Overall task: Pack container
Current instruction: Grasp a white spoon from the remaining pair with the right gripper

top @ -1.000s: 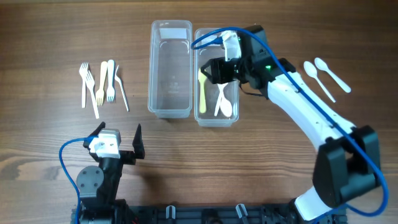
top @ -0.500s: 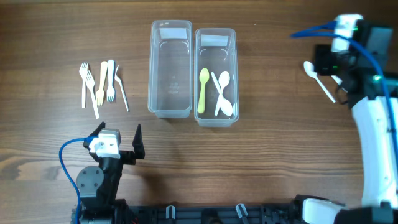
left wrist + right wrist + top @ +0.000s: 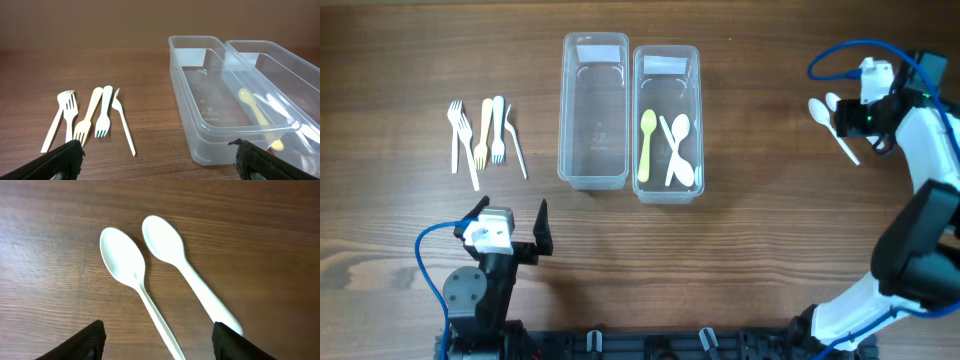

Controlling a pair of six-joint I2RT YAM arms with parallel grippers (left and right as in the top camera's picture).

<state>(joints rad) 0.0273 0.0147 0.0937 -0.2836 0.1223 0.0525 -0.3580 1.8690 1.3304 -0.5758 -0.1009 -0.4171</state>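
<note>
Right claw (image 3: 160, 334): spread wide, gripping nothing, poised over the loose white spoons (image 3: 125, 262), which lie side by side on the counter (image 3: 260, 240) well right of the containers. The right-hand container (image 3: 666, 62) holds a yellow spoon (image 3: 645, 145) with the packed white spoons (image 3: 678, 150) just beside it. Left claw (image 3: 157, 157) — likewise wide, nothing in it — sits low at the counter's near side, facing the forks (image 3: 85, 117).

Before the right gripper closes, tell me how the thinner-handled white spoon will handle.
The white plastic spoon is probably very light and slightly bendy along its narrow handle. It lies flat on the wooden table, so it may skid before being gripped. Its rounded bowl might rock, not roll.
</note>
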